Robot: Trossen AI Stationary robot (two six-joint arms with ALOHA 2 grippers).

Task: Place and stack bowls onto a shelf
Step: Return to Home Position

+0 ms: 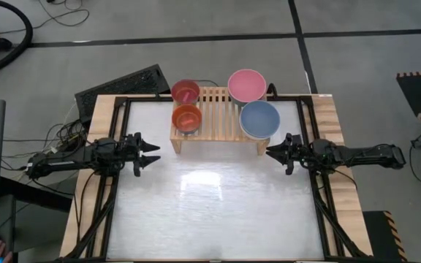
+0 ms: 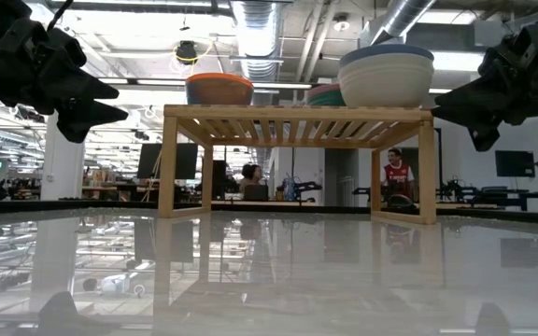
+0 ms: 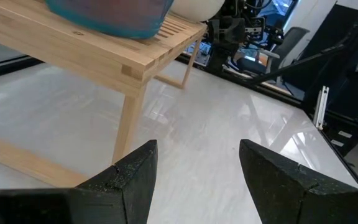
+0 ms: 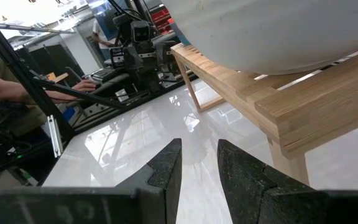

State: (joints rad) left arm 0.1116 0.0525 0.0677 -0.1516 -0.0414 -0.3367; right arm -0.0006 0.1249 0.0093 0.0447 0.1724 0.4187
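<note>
While round plastic bowls (image 1: 260, 119) are sitting on the slatted wood shelf (image 1: 214, 117), left hand (image 1: 156, 154) and right hand (image 1: 272, 153) are hovering open over the glossy table (image 1: 210, 212).

Shelf (image 1: 216, 117): light wood, slatted, upright.
Orange bowl (image 1: 187, 117): left front, topping a stack.
Magenta bowl (image 1: 186, 91): left rear.
Pink bowl (image 1: 246, 85): right rear.
Slate blue bowl (image 1: 260, 119): right front, nested in cream bowl (image 2: 386, 86).

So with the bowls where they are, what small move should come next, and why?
Probably just draw the left gripper and right gripper back toward rest. Both are open, empty and apart from the shelf at its two sides. Every bowl in view sits on it, with the orange bowl, magenta bowl, pink bowl and slate blue bowl on top.
</note>
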